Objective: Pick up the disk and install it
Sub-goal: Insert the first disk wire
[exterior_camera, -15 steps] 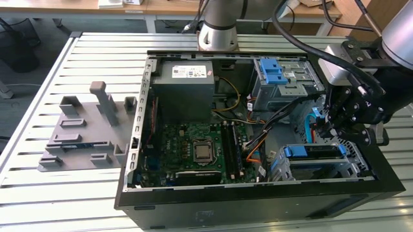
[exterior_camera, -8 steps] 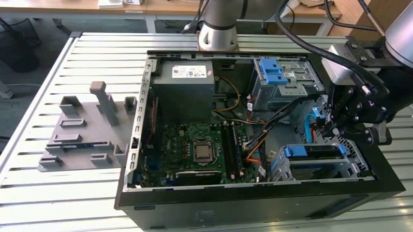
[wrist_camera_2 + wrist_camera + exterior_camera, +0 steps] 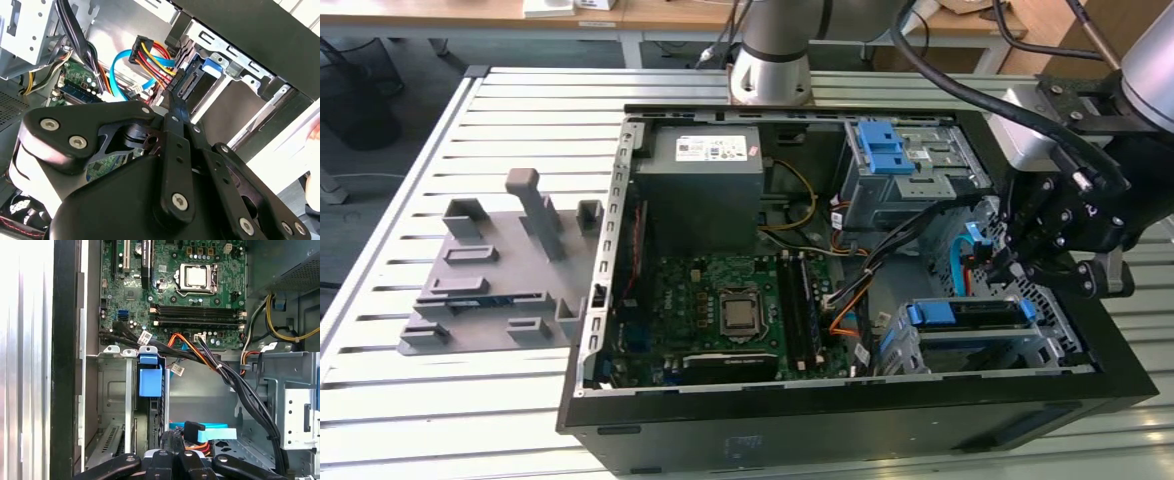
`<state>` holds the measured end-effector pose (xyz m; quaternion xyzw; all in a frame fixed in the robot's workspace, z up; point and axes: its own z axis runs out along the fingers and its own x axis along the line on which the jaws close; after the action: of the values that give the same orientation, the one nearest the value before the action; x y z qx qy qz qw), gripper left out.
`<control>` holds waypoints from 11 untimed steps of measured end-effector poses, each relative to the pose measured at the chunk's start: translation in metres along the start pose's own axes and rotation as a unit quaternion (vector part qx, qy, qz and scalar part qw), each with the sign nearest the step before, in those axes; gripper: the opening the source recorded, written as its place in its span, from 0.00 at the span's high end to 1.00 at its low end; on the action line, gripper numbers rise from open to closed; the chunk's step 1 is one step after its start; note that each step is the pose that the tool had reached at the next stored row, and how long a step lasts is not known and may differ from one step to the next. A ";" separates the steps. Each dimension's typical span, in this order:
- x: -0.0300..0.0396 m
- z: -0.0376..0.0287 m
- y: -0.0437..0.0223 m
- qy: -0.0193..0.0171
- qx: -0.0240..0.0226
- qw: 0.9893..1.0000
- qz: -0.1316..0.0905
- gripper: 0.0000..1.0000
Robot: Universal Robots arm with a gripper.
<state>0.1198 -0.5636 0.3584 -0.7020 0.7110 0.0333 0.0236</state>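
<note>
The disk (image 3: pixel 967 313) sits in the lower drive cage at the front right corner of the open computer case (image 3: pixel 854 400), its blue frame edge showing. That blue edge also appears in the first wrist view as the disk (image 3: pixel 150 382) standing in the cage slot, and in the second wrist view as the disk (image 3: pixel 210 65). My gripper (image 3: pixel 1014 270) hangs just above that cage by the case's right wall. Its fingers (image 3: pixel 175 107) lie together, shut, with nothing seen between them. The gripper (image 3: pixel 172 457) points down at a black connector (image 3: pixel 192 430) on a blue cable.
A grey power-supply box (image 3: pixel 707 165) fills the case's back left, and an upper cage with a blue latch (image 3: pixel 894 150) stands at the back right. Cables (image 3: pixel 907 235) cross above the motherboard (image 3: pixel 734 310). A grey fixture (image 3: pixel 494 270) lies on the slatted table at the exterior view's left.
</note>
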 end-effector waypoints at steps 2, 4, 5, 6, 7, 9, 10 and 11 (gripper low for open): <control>-0.0003 0.0002 -0.0010 0.000 0.000 1.000 0.000 0.89; -0.0008 0.0003 -0.0031 0.000 0.000 1.000 -0.001 0.89; -0.0011 0.0004 -0.0038 0.000 0.000 1.000 -0.001 0.83; -0.0014 0.0006 -0.0042 0.000 0.000 1.000 -0.001 0.83; -0.0018 0.0007 -0.0046 0.000 0.000 1.000 -0.001 0.76; -0.0023 0.0012 -0.0049 0.000 0.000 1.000 -0.001 0.76; -0.0023 0.0016 -0.0049 0.000 0.000 1.000 -0.001 0.76; -0.0024 0.0019 -0.0050 0.000 0.000 1.000 -0.001 0.75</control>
<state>0.1248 -0.5611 0.3566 -0.7027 0.7104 0.0333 0.0235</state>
